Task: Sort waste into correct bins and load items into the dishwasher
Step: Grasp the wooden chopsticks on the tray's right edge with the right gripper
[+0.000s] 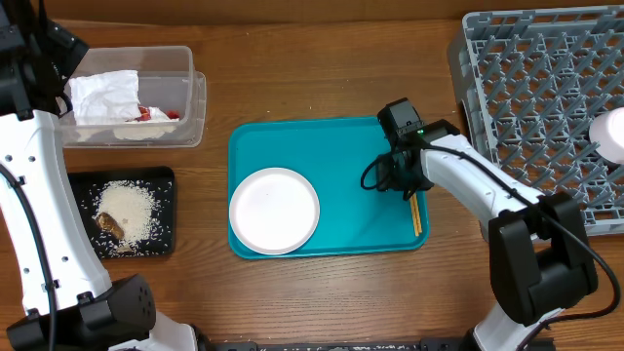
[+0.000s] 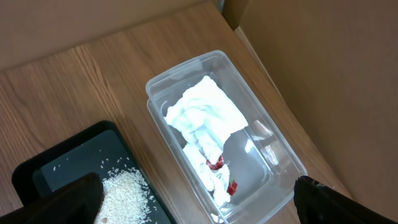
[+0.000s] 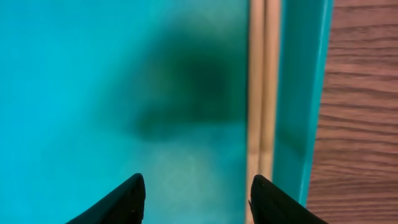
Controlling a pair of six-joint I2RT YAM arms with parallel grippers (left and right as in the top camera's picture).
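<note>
Wood-grain table (image 1: 322, 88) bears a glossy teal tray (image 1: 346, 166) holding slim wooden chopsticks (image 3: 261, 93).

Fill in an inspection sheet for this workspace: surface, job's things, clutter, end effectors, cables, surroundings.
Surface: wooden table.
Job's things: white plate and chopsticks on teal tray; napkin and red wrapper in clear tub; rice and brown scrap on black tray; grey dish rack holds one white item.
Clutter: nothing seen.
End effectors: left end effector open above clear tub; right end effector open over chopsticks, holding nothing.
Cables: black cable looped at right wrist.
Surroundings: brown cardboard beside table.
</note>
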